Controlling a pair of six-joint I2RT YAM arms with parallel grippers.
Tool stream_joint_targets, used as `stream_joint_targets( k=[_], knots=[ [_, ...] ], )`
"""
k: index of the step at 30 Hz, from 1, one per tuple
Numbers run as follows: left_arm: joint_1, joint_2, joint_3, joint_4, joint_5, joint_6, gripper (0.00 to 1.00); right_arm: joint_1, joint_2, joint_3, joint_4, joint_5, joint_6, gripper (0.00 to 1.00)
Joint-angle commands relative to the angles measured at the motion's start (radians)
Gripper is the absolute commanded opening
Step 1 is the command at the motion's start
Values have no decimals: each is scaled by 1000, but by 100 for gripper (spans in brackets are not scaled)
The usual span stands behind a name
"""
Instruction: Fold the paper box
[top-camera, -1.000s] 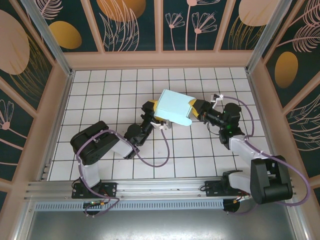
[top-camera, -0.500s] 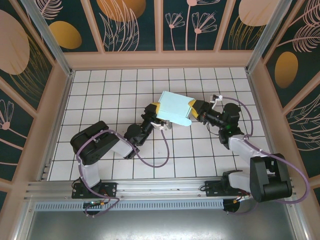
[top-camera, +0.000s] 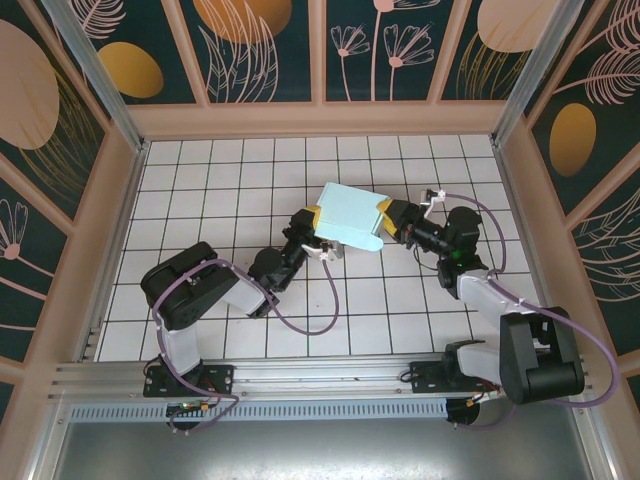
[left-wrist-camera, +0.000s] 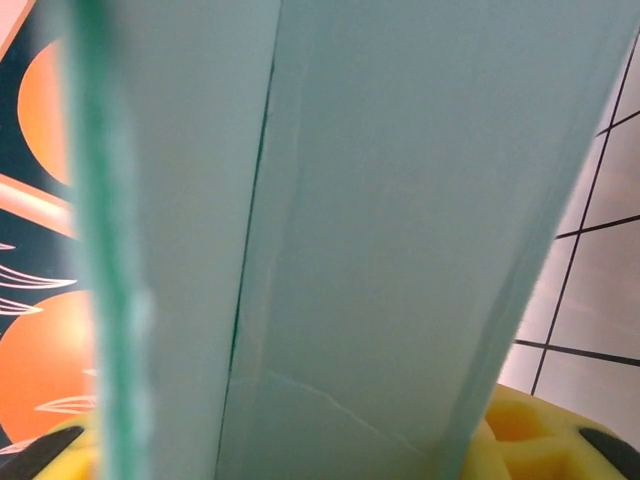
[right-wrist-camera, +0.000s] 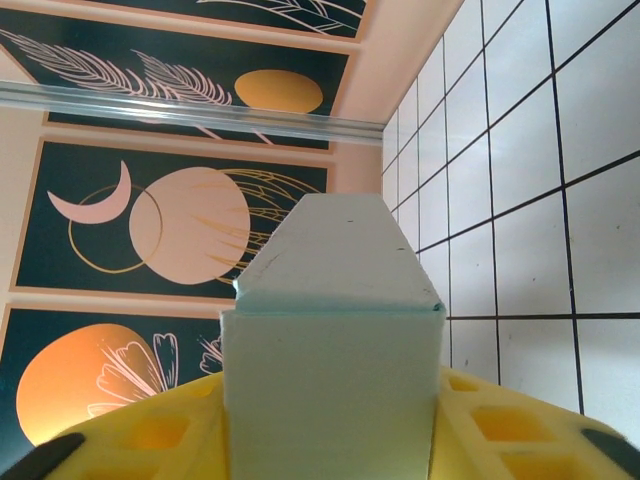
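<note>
The paper box (top-camera: 348, 214), a pale aqua folded card shape, hangs above the middle of the tiled floor between both grippers. My left gripper (top-camera: 317, 230) grips its left end. In the left wrist view the box's creased panels (left-wrist-camera: 380, 220) run up between the yellow fingers (left-wrist-camera: 530, 432). My right gripper (top-camera: 385, 220) holds the right end. There a narrow box end with a tapered flap (right-wrist-camera: 335, 340) sits tight between its two yellow fingers (right-wrist-camera: 500, 430).
White tiled floor (top-camera: 230, 180) lies all round, with free room at the left and back. Patterned walls with a peach frame (top-camera: 320, 118) and aluminium posts (top-camera: 95, 70) fence the space in. The arm bases sit on the front rail (top-camera: 300, 385).
The left gripper's jaws have closed onto the box's left end. The box still hangs at about the same height between the grippers. The right arm has barely moved.
</note>
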Motion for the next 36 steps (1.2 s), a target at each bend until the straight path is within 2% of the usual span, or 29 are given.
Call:
stream_joint_targets(
  k=[1,4,7,11,16,18,22,27,31,35,36],
  knots=[
    [-3,-60,22,-11,0,-100,29,2,-12,3,29,11,-32,56],
    [-4,-98,23,-143,2,-145,33,-1,-44,20,-48,49,-104,74],
    [0,-179,25,-360,28,-214,34,-18,-82,24,-103,76,-159,79],
    [24,-274,23,-571,59,-325,32,-65,-122,3,-163,75,-199,79],
    [104,-372,129,-1064,187,-465,32,-117,-182,11,-315,97,-339,78],
    [123,-387,163,-1182,204,-473,32,-127,-192,36,-390,108,-424,77],
    [131,-363,318,-1548,227,-499,31,-125,-195,111,-542,166,-621,76],
    [131,-343,408,-1805,271,-524,32,-118,-181,193,-603,231,-779,76],
    [134,-313,528,-2028,289,-548,31,-67,-158,288,-677,204,-990,76],
    [139,-306,565,-2167,308,-572,30,37,-165,342,-788,295,-1261,77],
    [139,-304,566,-2190,309,-576,27,72,-168,348,-806,329,-1322,78]
  ],
)
